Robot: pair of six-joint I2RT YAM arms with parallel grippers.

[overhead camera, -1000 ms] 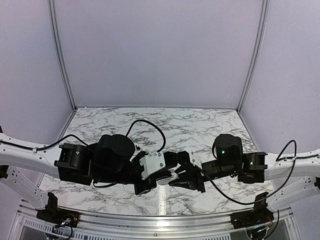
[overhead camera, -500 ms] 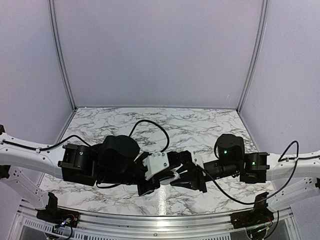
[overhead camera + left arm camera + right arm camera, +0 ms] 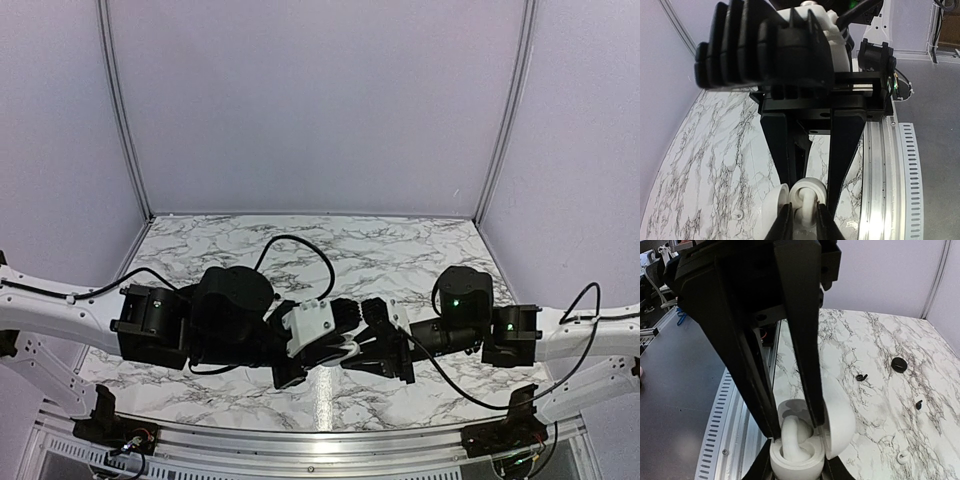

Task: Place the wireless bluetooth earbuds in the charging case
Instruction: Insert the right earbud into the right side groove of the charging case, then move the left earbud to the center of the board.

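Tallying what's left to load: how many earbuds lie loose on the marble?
3. One black earbud lies mid-table, a second black earbud nearer the right wrist camera, a white earbud nearest. More may be hidden.

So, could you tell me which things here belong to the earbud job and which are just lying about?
Job:
- case, held by the right gripper
- white earbud in it, flanked by the left gripper
- loose white earbud
- two black earbuds

Lying about:
- black disc, purpose unclear, perhaps another case
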